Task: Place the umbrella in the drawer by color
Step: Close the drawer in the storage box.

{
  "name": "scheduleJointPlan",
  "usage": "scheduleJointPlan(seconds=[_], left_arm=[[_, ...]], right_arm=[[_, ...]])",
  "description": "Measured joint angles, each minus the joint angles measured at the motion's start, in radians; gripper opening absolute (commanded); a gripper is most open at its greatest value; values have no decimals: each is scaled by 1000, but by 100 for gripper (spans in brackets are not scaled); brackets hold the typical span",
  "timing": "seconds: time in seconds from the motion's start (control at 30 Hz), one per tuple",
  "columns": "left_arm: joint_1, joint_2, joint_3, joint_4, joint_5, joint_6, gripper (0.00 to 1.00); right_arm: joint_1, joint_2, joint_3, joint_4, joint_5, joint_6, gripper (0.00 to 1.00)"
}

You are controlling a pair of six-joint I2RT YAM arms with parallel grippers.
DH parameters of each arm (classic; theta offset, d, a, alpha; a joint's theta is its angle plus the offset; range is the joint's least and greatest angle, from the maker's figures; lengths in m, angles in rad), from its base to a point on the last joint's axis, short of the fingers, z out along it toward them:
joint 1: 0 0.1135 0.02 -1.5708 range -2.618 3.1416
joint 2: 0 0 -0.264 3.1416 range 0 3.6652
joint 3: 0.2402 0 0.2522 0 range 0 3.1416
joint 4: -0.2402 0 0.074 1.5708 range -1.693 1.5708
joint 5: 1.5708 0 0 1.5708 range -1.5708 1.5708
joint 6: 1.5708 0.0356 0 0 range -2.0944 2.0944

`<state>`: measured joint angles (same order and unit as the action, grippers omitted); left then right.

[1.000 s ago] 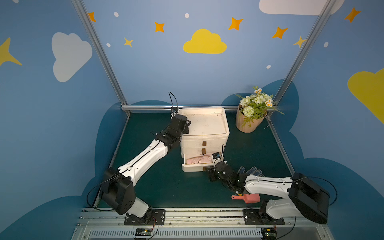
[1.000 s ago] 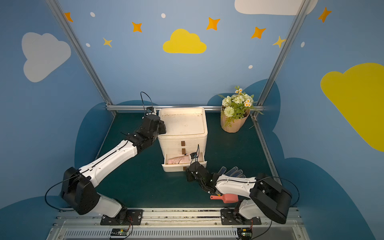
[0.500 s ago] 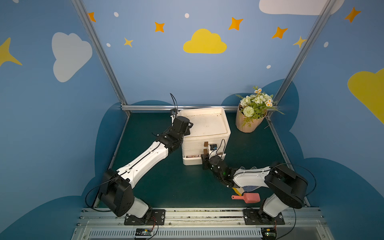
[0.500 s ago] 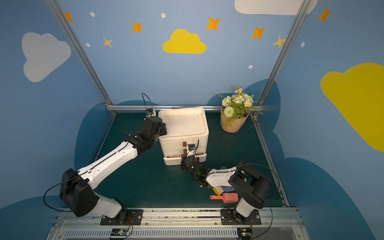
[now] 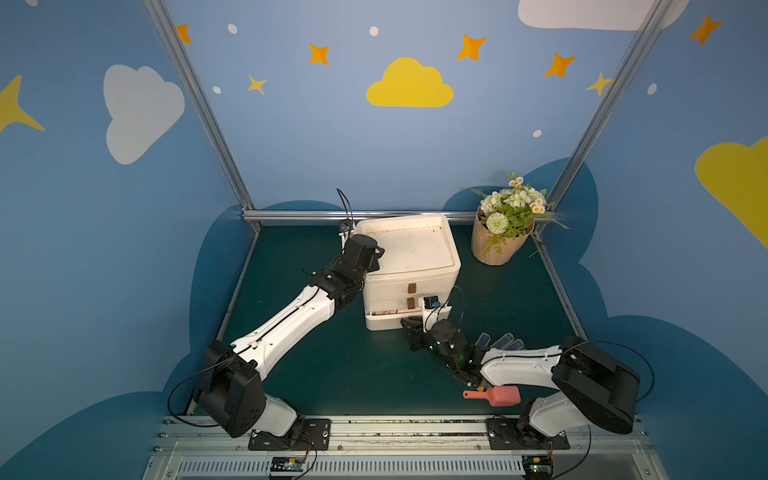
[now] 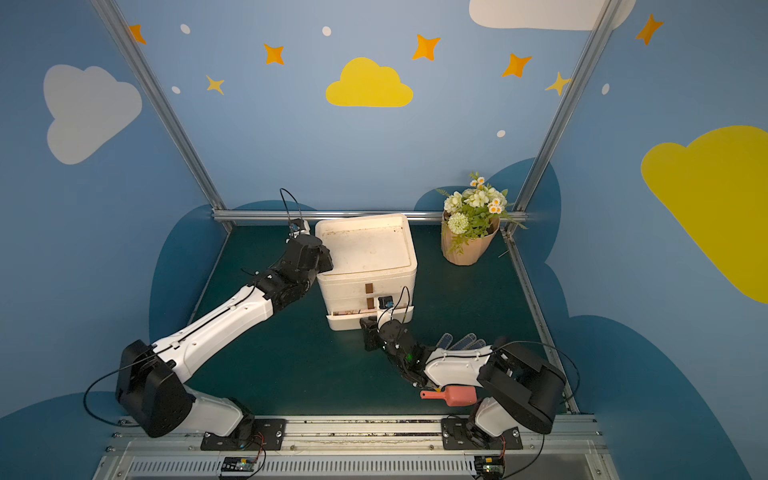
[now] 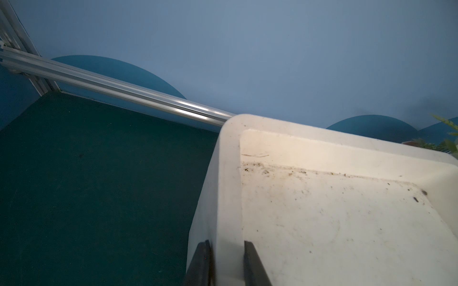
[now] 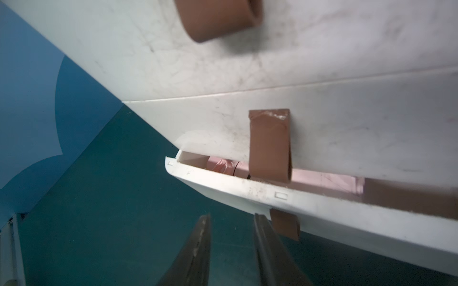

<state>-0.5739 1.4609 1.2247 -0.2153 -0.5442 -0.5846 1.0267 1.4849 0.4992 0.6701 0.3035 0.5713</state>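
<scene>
Presently, the white cabinet (image 5: pixel 415 253) is found braced by the left gripper (image 7: pixel 226 245). Its jaws are closed across the raised rim (image 7: pixel 228 193) at the cabinet's left top edge, one finger outside the wall and one inside the tray. This hold is judged to keep the light cabinet from being shoved along the green mat (image 8: pixel 119 198) while a drawer is worked from the front.

The pink umbrella (image 8: pixel 223 166) is located inside the bottom drawer (image 8: pixel 297 200). A strip of it is seen through the narrow gap between the drawer front and the cabinet body. The drawer is drawn out only slightly. Placement of this item is judged done, with the drawer not yet fully seated.

The right gripper (image 8: pixel 231 222) is recorded low over the mat, directly in front of the bottom drawer and beside its brown pull tab (image 8: pixel 285 225). Its jaws are parted to a modest gap, well short of wide. Nothing is held between them, and only mat is seen in the gap. One finger (image 8: pixel 264 237) lies just beside the tab, but whether contact is made cannot be told. The posture is judged suited to pushing the drawer front home rather than to gripping.

A pink scoop (image 5: pixel 494 395) and gloves (image 5: pixel 503 341) are noted near the right arm, apart from the cabinet.
</scene>
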Motion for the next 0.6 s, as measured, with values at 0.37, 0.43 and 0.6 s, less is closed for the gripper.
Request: scheduleJointPlan(seconds=[0.37, 0.43, 0.6], left_arm=[[5, -35, -35, 12, 34, -11, 3], [5, -47, -45, 10, 42, -11, 3], [8, -50, -51, 11, 36, -31, 3]], right_arm=[[-61, 134, 10, -43, 51, 38, 34], [-70, 150, 20, -30, 58, 17, 34], [-76, 200, 35, 19, 60, -28, 34]])
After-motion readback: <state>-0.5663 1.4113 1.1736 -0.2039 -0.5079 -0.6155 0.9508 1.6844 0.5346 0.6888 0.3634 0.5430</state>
